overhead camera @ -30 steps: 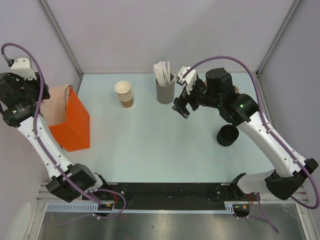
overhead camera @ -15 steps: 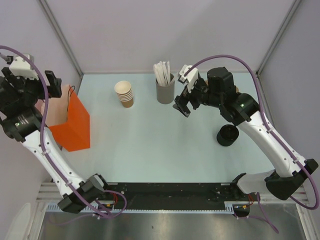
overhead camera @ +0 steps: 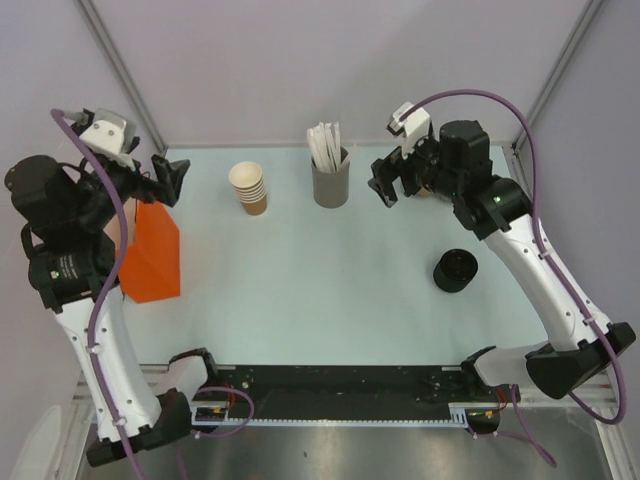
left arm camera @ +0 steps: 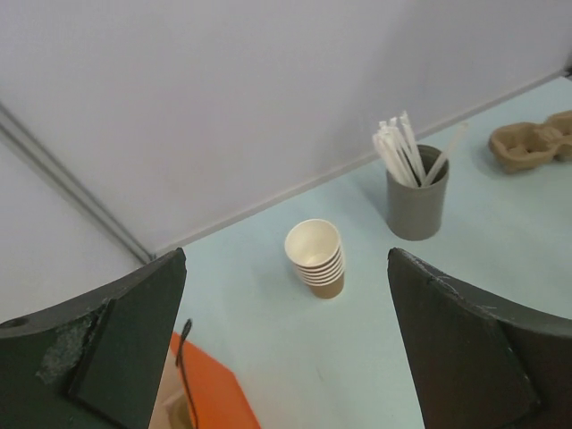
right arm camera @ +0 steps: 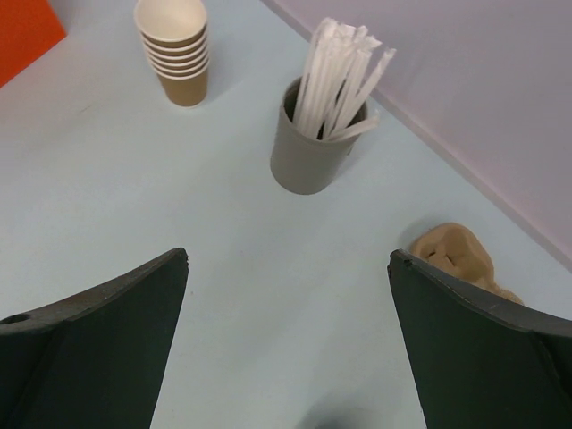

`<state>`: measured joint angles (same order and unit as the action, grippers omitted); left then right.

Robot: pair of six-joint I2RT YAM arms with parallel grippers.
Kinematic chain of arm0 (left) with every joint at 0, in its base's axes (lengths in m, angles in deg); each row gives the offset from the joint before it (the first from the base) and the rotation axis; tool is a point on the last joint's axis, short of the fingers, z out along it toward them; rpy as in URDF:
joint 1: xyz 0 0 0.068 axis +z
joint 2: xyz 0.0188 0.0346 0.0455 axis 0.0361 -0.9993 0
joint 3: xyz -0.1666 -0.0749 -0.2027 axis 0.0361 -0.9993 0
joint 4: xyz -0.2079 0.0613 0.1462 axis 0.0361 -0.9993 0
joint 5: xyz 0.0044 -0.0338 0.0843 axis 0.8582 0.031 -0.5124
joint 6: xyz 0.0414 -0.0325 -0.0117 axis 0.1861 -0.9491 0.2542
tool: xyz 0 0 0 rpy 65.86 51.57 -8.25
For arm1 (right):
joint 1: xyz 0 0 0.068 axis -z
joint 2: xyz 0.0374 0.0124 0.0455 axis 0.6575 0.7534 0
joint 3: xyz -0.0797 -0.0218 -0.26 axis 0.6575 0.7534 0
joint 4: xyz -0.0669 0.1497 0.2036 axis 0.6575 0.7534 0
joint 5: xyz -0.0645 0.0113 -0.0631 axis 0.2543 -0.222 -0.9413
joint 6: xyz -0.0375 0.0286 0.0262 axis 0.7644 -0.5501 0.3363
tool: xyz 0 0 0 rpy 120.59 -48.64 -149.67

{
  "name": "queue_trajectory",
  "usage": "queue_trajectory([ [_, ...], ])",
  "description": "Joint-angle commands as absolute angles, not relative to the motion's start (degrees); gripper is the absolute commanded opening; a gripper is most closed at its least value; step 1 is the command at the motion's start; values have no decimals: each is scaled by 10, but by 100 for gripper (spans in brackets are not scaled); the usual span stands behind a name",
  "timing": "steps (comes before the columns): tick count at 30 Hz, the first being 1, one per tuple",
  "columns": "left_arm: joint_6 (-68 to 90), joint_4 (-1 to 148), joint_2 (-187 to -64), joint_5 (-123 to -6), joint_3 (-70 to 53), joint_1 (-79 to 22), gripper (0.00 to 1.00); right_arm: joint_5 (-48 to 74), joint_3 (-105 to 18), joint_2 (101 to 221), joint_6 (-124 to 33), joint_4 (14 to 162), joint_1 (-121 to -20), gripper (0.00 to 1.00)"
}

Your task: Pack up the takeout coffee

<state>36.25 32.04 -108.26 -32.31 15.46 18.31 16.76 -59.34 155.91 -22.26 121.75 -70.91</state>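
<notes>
The single tan-brown takeout coffee cup does not clearly show in any view. An orange paper bag (overhead camera: 150, 255) stands open at the left; in the left wrist view (left arm camera: 214, 402) a dim tan round shape lies inside its mouth, and I cannot tell what it is. My left gripper (overhead camera: 165, 178) is open and empty, raised above the bag's far corner, and it also shows in the left wrist view (left arm camera: 286, 357). My right gripper (overhead camera: 385, 185) is open and empty, raised right of the grey cup of white sticks (overhead camera: 330, 180), and it also shows in the right wrist view (right arm camera: 286, 349).
A stack of nested brown cups (overhead camera: 249, 188) stands at the back, left of the grey cup. A black round object (overhead camera: 455, 270) sits on the table at the right. A tan cardboard carrier (right arm camera: 456, 250) lies at the back right. Purple walls close the back and sides.
My left arm has swung from outside the bag to above its far corner, its gripper now facing the cups. My right gripper has drawn back and to the right.
</notes>
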Motion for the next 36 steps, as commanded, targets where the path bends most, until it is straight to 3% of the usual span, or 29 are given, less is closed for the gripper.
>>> queue_trajectory([
  [1,382,299,-1111,-400,157,84,99,153,-597,1567,-247,1187,-677,100],
  [7,414,292,-1143,-491,122,-55,99,165,-582,1561,-246,1192,-634,100],
  [13,439,301,-1177,-520,94,-133,99,197,-566,1558,-238,1218,-576,100],
  [36,487,409,-1366,-540,59,-167,99,227,-471,1545,-198,1246,-532,100],
])
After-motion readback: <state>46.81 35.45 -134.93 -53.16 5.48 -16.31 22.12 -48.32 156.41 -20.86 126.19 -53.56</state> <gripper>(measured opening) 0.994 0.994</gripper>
